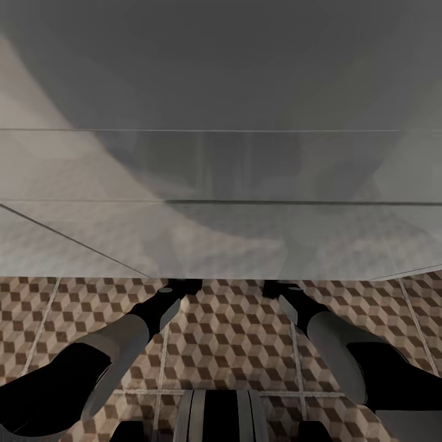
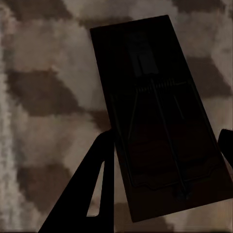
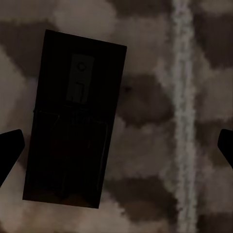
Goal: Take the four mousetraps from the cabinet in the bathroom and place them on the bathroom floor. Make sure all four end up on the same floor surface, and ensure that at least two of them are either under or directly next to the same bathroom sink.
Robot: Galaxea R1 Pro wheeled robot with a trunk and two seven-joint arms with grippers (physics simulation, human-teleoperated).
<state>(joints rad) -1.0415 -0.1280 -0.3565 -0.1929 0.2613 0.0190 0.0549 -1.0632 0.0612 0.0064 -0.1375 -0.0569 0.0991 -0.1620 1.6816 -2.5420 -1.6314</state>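
Observation:
In the left wrist view a dark mousetrap (image 2: 155,121) with its wire spring and bar fills the space between my left gripper's (image 2: 165,141) fingers (image 2: 97,179), which press on its two long sides just above the bathroom floor (image 2: 43,97). Another dark mousetrap (image 3: 73,121) lies flat on the cube-patterned tiles in the right wrist view. My right gripper (image 3: 119,145) hangs open over it, fingers spread wide and touching nothing. In the head view both arms reach forward low over the floor (image 1: 227,331), and their grippers' tips are hidden under a grey body.
A large pale grey glossy body (image 1: 221,184) fills the upper part of the head view and overhangs both wrists. A pale grout line (image 3: 184,121) runs beside the right-hand trap. My own base (image 1: 218,417) stands on the tiles at the near edge.

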